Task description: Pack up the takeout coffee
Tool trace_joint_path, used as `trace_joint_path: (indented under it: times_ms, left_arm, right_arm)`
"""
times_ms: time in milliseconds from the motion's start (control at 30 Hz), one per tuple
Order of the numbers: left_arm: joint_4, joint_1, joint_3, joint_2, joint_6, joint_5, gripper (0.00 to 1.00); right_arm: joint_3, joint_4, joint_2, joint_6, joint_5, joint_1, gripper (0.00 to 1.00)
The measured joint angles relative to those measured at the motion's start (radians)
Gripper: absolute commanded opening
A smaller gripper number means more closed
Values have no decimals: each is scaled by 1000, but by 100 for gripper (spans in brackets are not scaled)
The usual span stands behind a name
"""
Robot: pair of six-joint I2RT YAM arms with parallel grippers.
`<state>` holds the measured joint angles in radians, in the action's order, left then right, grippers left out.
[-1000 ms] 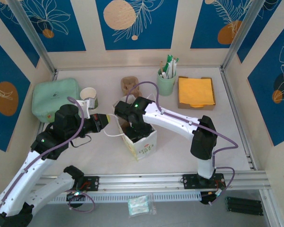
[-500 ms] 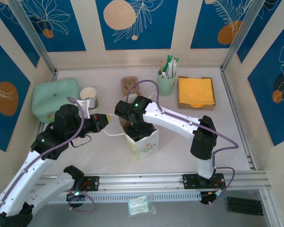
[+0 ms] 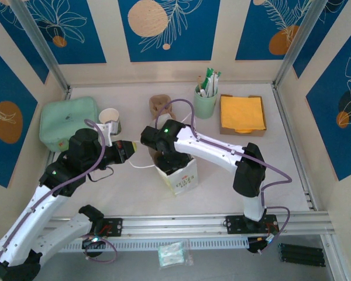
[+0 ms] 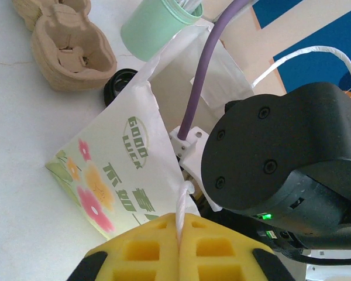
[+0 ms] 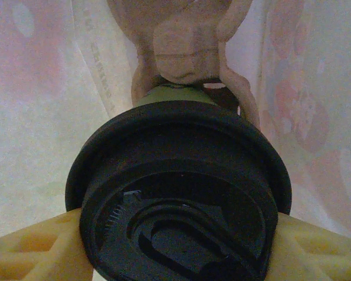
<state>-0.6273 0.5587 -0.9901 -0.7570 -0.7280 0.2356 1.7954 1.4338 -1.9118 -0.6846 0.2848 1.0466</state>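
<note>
Inside one bag: one takeout coffee, one cardboard carrier.

Pale desk, evenly lit. Behind and beside desk, cream walls with blue panels, orange discs, white leaf outlines. At desk's 2 rear corners, slanted metal posts. Along near edge, metal rail.

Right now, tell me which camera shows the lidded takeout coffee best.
Right wrist view: the takeout coffee faces the lens lid-first, held by the right gripper inside the bag. Top external view has the right arm covering the bag's mouth; left wrist view gives the bag's printed side, the cup hidden.
</note>
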Motion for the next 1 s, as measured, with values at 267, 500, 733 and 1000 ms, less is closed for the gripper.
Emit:
trace_joint_path:
  times_ms: [267,500,733,1000]
  left_arm:
    - [0,0,-27,-13,0,1,0]
    - [0,0,-36,-13,0,0,0]
    - [1,0,-39,-31,-1,2,0]
    - [8,0,-39,-37,-7,8,0]
  right_arm:
    - [5,-8,4,0,-4,-24,56]
    - [5,-32,37,0,-5,-57,56]
    - [4,-39,45,2,-4,-65,56]
    - [5,-40,6,31,-2,-59,56]
